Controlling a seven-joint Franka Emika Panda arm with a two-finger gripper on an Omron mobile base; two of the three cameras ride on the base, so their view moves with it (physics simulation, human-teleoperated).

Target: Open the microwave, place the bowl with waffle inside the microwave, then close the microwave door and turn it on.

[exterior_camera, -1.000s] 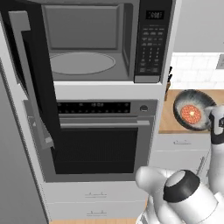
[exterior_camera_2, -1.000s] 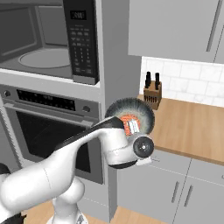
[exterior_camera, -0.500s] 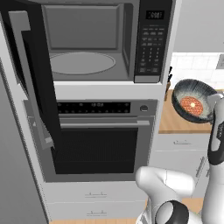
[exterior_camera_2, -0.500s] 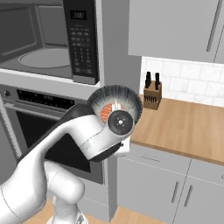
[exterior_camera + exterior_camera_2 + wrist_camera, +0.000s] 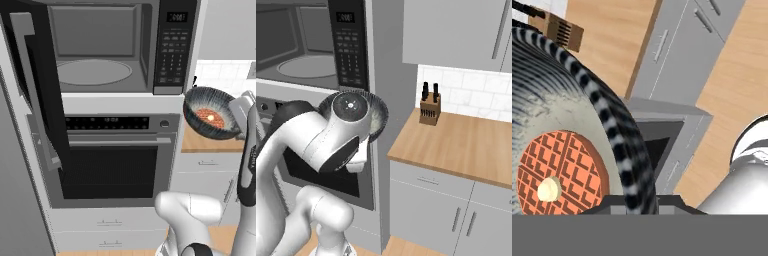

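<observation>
While the microwave door (image 5: 35,85) stands swung out to the left, we see the microwave (image 5: 100,47) cavity open, its glass turntable (image 5: 92,72) bare. We find the bowl (image 5: 211,114) raised in the air, tilted toward the left base camera, just right of the keypad panel (image 5: 172,50) and above the edge of the wooden counter (image 5: 466,142). Inside it lies the waffle (image 5: 559,172), orange-brown with a pale dab near its centre.

In the hand view the bowl's striped rim (image 5: 614,135) runs down to the bottom of the picture, where the pincer (image 5: 634,202) closes on it; its tips are mostly hidden by the rim, so we read the grip from the rim passing between them. From the right base camera the robot's wrist covers most of the bowl, leaving a dark arc showing. A knife block (image 5: 429,107) stands at the back of the counter. The wall oven (image 5: 112,160) sits below the microwave, door shut.
</observation>
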